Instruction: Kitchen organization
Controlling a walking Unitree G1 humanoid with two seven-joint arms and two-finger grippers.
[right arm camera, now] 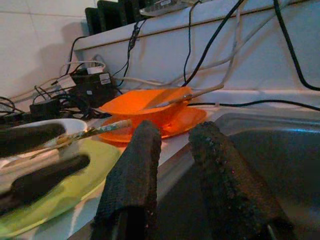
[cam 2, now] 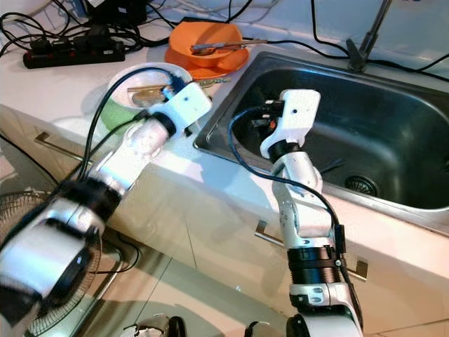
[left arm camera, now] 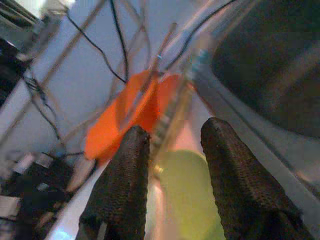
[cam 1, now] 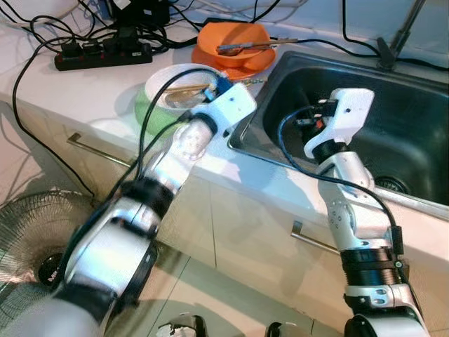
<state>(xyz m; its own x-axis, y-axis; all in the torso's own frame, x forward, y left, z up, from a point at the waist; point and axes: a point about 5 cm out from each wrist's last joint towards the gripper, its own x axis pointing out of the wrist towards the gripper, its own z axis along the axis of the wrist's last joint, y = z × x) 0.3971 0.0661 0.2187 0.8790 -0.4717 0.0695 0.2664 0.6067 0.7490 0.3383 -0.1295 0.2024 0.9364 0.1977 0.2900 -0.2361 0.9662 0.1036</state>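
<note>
Counting: one orange bowl (spoon lengthwise across), one white bowl, one sink; left gripper and right gripper both spread.

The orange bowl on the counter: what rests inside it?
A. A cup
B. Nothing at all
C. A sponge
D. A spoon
D. In the left eye view a spoon lies across the orange bowl, which stands on an orange plate beside the sink.

sink: brushed metal, dull sheen | orange bowl: glossy plastic | fingers (rough, matt)
</note>
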